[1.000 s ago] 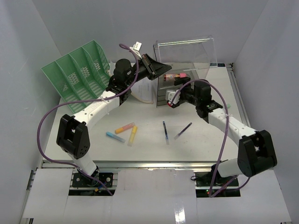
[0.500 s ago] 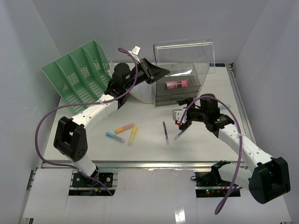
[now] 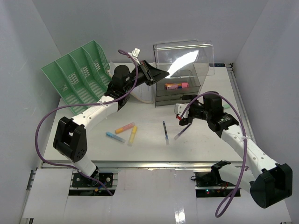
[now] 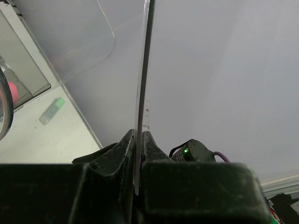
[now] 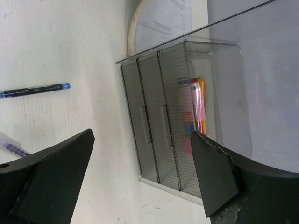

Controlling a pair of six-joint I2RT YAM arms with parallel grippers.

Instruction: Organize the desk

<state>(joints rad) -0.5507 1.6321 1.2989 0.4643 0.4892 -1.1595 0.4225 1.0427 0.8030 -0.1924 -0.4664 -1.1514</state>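
Observation:
On the white desk [image 3: 154, 149] stands a smoky clear drawer box [image 3: 179, 96]. Its clear hinged lid [image 3: 186, 57] is tipped up, and my left gripper [image 3: 158, 73] is shut on the lid's edge [image 4: 143, 88]. In the left wrist view the left gripper [image 4: 138, 140] pinches that thin pane. A pink and orange pack [image 3: 176, 85] lies in the box's open top compartment. My right gripper [image 3: 180, 115] hangs open and empty in front of the box. In the right wrist view the right gripper [image 5: 140, 179] faces the drawers [image 5: 161, 123] and the pack [image 5: 196, 105].
A blue pen [image 3: 165, 132] and a purple pen [image 3: 182, 131] lie at the front middle. Orange [image 3: 124, 127], blue [image 3: 115, 136] and yellow [image 3: 132, 135] highlighters lie front left. A green file rack [image 3: 77, 74] stands back left. A white sheet [image 3: 139, 93] lies beside the box.
My right gripper has drawn back from the box toward the front, leaving the pink pack in the top compartment. The left gripper still holds the lid up.

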